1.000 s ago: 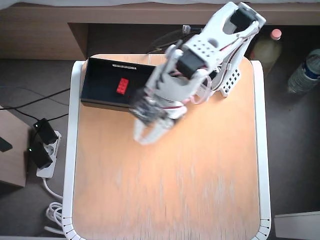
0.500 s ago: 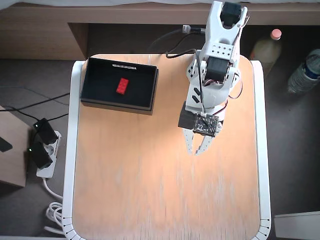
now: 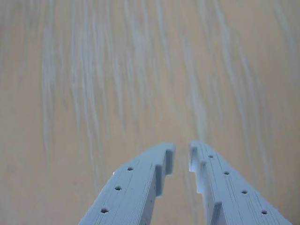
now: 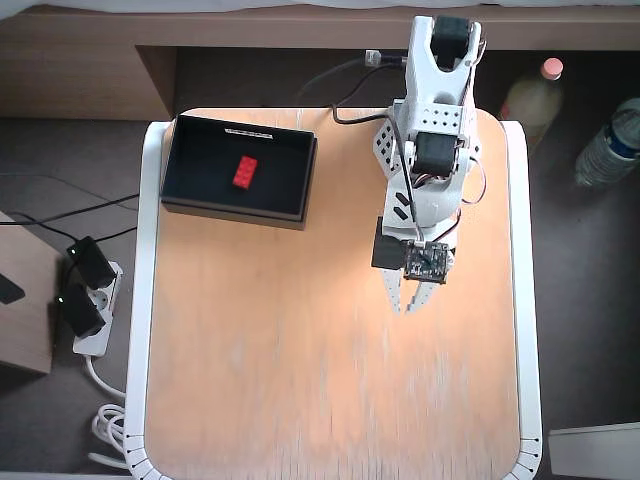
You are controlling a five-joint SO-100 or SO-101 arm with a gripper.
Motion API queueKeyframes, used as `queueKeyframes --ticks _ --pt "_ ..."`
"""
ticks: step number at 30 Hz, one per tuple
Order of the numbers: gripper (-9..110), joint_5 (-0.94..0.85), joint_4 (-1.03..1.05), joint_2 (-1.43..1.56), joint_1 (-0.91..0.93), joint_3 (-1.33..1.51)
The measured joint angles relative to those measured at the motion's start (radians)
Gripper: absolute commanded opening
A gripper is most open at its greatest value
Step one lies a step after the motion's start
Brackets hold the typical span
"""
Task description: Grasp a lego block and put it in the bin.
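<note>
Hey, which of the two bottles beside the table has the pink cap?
The amber bottle nearer the table's top right corner in the overhead view has it. The clear bottle farther right by the picture's edge has a blue label, and no pink shows on it.

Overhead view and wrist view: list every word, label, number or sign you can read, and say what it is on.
None can be read.
Thin white strip on the far edge of the bin: any print is too small to read.
Bottles beside the table, at right: labels too blurred to read.
Wrist view: only the gripper and bare wood; no text.
</note>
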Motion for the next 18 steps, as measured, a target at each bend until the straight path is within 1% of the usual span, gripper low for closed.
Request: queueKeyframes --ticks 10,13,15,18 --pt "0 -0.018 0.000 0.000 0.000 0.055" --pt "0 -0.060 0.012 0.000 0.000 0.055" --pt "0 -0.061 0.048 0.000 0.000 0.055" --pt "0 -0.044 0.167 0.000 0.000 0.055"
